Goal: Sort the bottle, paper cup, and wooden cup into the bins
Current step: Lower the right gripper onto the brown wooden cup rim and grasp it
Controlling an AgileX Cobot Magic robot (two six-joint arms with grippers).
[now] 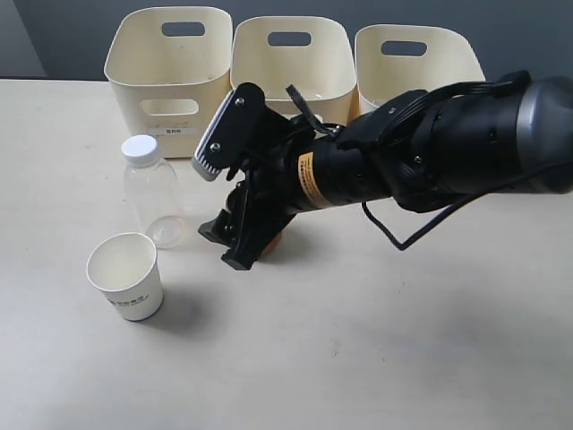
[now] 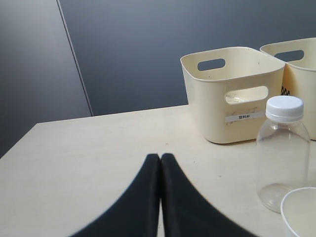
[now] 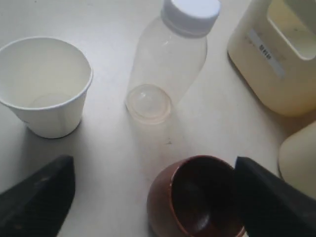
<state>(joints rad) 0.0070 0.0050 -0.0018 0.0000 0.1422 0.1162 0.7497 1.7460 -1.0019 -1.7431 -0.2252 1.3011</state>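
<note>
The wooden cup (image 3: 197, 197), dark reddish-brown, stands upright between the fingers of my open right gripper (image 3: 155, 195). One finger is at its rim and the other stays well off it. In the exterior view that gripper (image 1: 237, 237) hides nearly all of the cup; only a brown sliver (image 1: 276, 242) shows. The clear bottle (image 1: 152, 193) with a white cap stands just left of the gripper. In front of it is the white paper cup (image 1: 125, 276), empty and upright. My left gripper (image 2: 161, 157) is shut on nothing, high over the table, with the bottle (image 2: 284, 153) to one side.
Three cream bins stand in a row at the back: left (image 1: 134, 54), middle (image 1: 255, 63) and right (image 1: 376, 72). My right arm (image 1: 448, 143) stretches in front of the middle and right bins. The table's far edge runs behind the bins.
</note>
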